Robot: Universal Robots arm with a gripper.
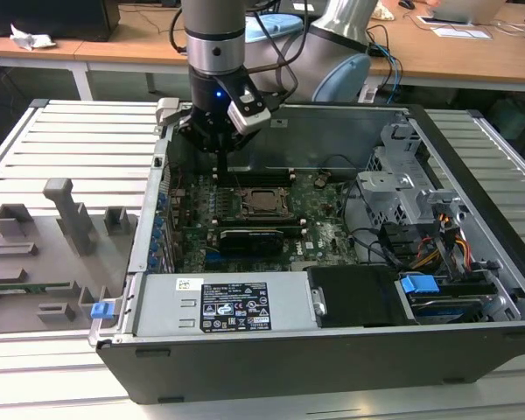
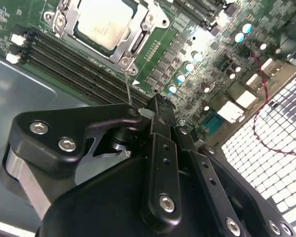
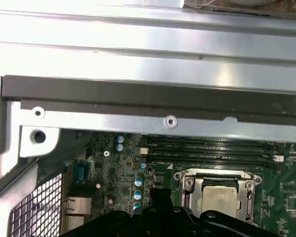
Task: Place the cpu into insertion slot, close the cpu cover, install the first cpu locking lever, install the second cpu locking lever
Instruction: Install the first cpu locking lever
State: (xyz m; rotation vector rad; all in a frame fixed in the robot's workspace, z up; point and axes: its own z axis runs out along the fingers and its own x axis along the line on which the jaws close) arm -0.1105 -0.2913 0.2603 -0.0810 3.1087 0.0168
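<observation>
Open computer case (image 1: 350, 359) lies on a slatted table, arm reaching down into it. Green circuit board (image 1: 325, 234) on the case floor. Gripper (image 1: 219, 166) is low over the board, just to the exterior view's left of the insertion slot (image 1: 248, 203).

In the second wrist view the claw's two fingers (image 2: 164, 143) look drawn together, no gap at the tip. A thin wire locking lever (image 2: 128, 84) rises from the near corner of the socket and its free end meets the claw tip. I can't tell whether it is pinched or only touching.

Progress, as I judge it:
- Step one done: the cpu (image 2: 101, 20) sits flat in the slot, pale metal top showing.
- Step two looks done: the cpu cover (image 2: 140, 39) lies down around the chip as a silver frame, with the chip showing through its window in both wrist views.
- Step three under way: the lever at the claw stands up off the board, not latched.
- The other lever is too hard to make out, so I count it as left.
</observation>
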